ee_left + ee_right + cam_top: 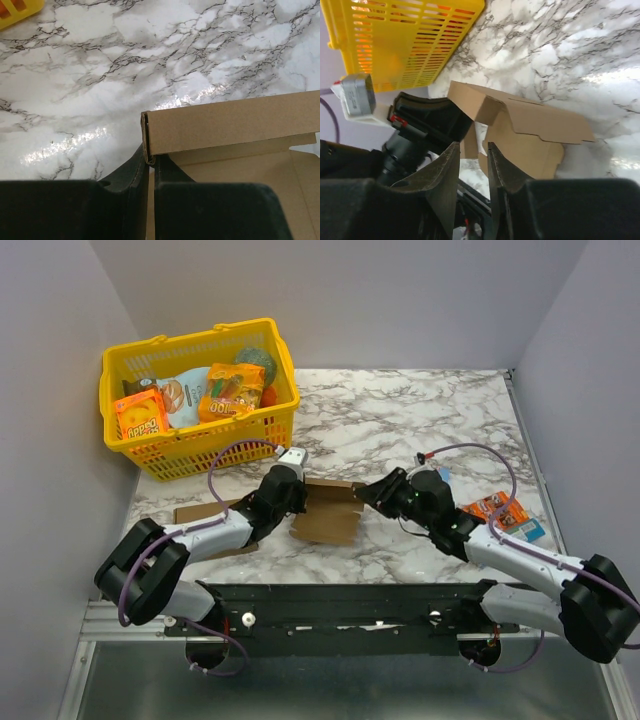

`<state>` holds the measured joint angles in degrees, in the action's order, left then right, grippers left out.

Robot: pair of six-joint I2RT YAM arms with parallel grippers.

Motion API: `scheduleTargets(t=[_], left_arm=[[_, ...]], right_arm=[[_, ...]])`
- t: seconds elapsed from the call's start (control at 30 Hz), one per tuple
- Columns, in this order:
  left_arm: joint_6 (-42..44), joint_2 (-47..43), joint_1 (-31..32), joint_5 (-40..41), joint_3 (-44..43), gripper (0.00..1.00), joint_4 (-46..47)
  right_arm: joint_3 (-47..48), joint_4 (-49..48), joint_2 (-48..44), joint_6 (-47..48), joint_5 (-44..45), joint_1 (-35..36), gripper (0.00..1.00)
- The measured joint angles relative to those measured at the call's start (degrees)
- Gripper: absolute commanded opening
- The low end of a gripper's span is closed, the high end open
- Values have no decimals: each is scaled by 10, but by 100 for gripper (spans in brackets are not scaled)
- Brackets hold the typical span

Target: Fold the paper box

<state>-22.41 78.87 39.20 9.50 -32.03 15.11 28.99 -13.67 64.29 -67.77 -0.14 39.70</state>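
Note:
The paper box (335, 522) is thin brown cardboard lying in the middle of the marble table, between my two grippers. My left gripper (303, 498) is at its left edge. In the left wrist view my left gripper (149, 156) is shut on the end of a raised, folded wall of the paper box (230, 122). My right gripper (363, 492) is at the box's right edge. In the right wrist view my right gripper (473, 145) is open by a narrow gap with nothing between the fingers, just short of the paper box (535, 135) with its notched flap.
A yellow basket (150, 455) with snack packs stands at the back left and also shows in the right wrist view (410, 40). A flat brown cardboard rectangle (198, 512) lies under my left arm. An orange snack packet (497, 510) lies at the right.

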Motion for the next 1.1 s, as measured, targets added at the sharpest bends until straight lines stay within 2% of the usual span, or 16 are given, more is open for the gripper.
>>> scheduleTargets(t=[0.23, 0.5, 0.8, 1.1], left_arm=[[-15, 9, -9, -22, -24, 0, -39], [-26, 9, -9, -30, -24, 0, -50], [-34, 9, -9, -34, -23, 0, -50], [-40, 3, -9, -36, -16, 0, -51]], right_arm=[[2, 88, -13, 66, 28, 31, 33], [28, 148, 52, 92, 61, 35, 39], [48, 163, 105, 106, 88, 35, 41], [53, 148, 124, 109, 100, 35, 39]])
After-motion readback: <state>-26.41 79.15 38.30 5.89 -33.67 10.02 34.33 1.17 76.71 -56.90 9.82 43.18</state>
